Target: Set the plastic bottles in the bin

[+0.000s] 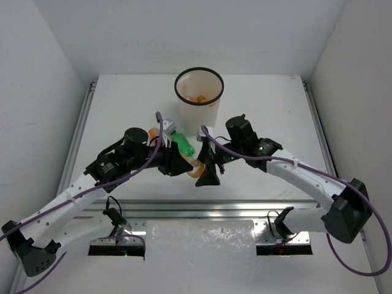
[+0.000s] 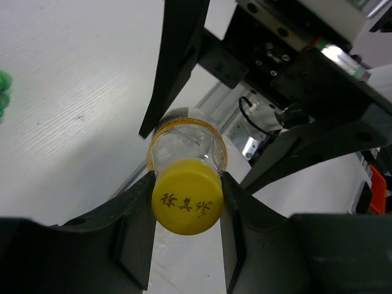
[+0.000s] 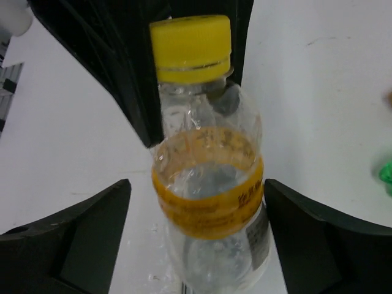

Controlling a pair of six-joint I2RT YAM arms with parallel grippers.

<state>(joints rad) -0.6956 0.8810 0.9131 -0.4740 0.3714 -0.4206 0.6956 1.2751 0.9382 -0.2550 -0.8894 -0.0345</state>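
Observation:
A clear plastic bottle (image 3: 208, 202) with a yellow cap (image 2: 187, 197) and a yellow label band hangs between the two arms in front of the bin (image 1: 199, 92). My left gripper (image 2: 187, 205) is shut on its cap. My right gripper (image 3: 199, 211) is open, with one finger (image 3: 92, 236) on each side of the bottle's body and a gap on the left side only. A green bottle (image 1: 182, 144) lies just behind the left gripper (image 1: 182, 164). Orange bottles (image 1: 199, 98) lie inside the white, black-rimmed bin.
An orange item (image 1: 156, 133) sits on the table beside the left arm's wrist. The right gripper (image 1: 208, 173) is close against the left one in the middle. Metal rails (image 1: 202, 208) run along the table's near edge, and white walls enclose the table.

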